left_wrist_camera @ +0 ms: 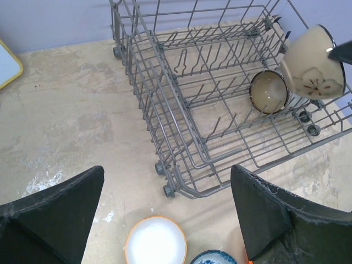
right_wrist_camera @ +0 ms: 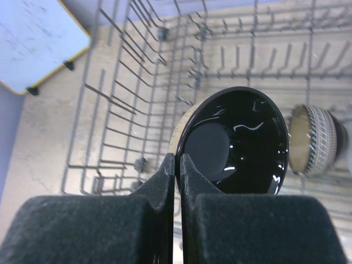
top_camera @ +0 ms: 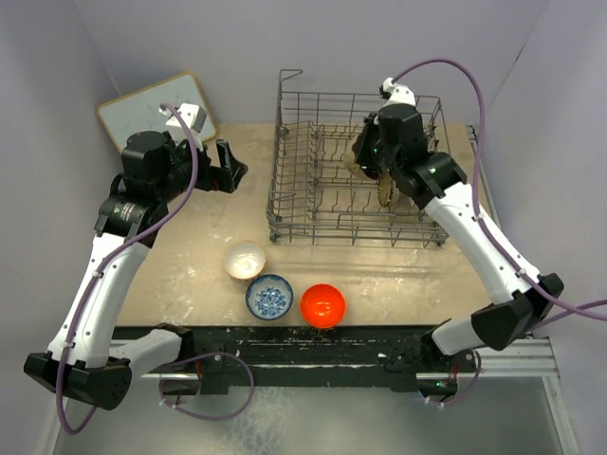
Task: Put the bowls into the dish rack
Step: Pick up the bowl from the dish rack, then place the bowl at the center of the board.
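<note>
Over the far left part of the table [top_camera: 190, 275], the left gripper [top_camera: 228, 166] hangs short of the dish rack [top_camera: 322, 230]. Its fingers are spread wide with nothing between them.

Near the table's near edge three bowls sit mouth up in a loose row: a cream bowl [top_camera: 245, 260], a blue-and-white patterned bowl [top_camera: 269, 297] and an orange-red bowl [top_camera: 323, 305]. The first two lie nearer the left arm's fingers than the right's.

In the rack's right half a brown-rimmed bowl [left_wrist_camera: 268, 92] stands on edge among the tines, its greyish inside turned toward the left arm.

Just beside it, and apart from it, is the glossy black bowl [right_wrist_camera: 236, 143]. The right gripper [right_wrist_camera: 177, 159] holds it with both fingers pinched tight on its rim. It hangs on edge ahead of the fingertips, cream outside toward the left arm and black inside toward its own wrist. It looks raised above the tines rather than seated.

As I see it, what matters next is lining that rim up with a free slot beside the racked bowl. The right arm is already there.
</note>
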Tool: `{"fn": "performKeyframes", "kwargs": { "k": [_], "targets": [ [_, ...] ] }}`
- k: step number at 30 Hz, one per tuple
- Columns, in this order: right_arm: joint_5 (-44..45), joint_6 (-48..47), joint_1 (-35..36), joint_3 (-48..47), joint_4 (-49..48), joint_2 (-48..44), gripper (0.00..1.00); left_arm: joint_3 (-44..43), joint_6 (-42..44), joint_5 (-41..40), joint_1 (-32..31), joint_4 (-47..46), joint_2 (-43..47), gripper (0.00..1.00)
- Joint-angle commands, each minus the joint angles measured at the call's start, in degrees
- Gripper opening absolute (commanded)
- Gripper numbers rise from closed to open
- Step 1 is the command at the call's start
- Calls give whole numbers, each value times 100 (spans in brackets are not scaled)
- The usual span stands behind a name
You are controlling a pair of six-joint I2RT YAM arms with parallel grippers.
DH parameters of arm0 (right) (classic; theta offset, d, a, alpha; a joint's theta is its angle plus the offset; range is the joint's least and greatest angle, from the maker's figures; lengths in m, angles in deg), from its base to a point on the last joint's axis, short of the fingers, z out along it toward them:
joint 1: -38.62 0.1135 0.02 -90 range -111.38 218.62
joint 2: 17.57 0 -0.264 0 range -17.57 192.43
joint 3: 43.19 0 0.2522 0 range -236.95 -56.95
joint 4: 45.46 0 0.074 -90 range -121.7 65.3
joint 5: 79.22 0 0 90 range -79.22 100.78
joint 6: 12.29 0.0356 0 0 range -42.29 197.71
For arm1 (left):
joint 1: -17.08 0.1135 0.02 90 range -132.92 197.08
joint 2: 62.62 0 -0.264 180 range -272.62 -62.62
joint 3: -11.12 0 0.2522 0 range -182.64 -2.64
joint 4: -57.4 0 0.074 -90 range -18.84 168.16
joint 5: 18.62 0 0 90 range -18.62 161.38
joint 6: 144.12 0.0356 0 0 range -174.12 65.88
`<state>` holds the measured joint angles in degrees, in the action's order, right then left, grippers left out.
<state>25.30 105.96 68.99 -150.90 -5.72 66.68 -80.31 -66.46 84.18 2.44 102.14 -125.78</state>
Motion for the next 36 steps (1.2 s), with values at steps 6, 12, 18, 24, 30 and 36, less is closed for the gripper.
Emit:
{"fn": "performKeyframes", "kwargs": {
  "k": [6,12,18,24,30,36],
  "targets": [
    [100,-112,274,429,1404,-1448,0,-239,-71,348,31,-306,-85,99],
    [-546,-271,443,644,1838,-2217,0,-320,-130,324,32,-277,-93,99],
    [-2138,-752,494,944,1475,-2747,0,-342,-254,373,36,-199,-91,99],
    [-2399,-983,495,1076,1677,-2947,0,-317,-365,274,42,-68,52,99],
    [-1887,-898,495,1966,1647,-3137,0,-152,-457,179,40,-19,277,99],
    [-1624,-702,487,2859,1328,-3267,0,-64,-466,157,40,56,394,99]
  ]
}}
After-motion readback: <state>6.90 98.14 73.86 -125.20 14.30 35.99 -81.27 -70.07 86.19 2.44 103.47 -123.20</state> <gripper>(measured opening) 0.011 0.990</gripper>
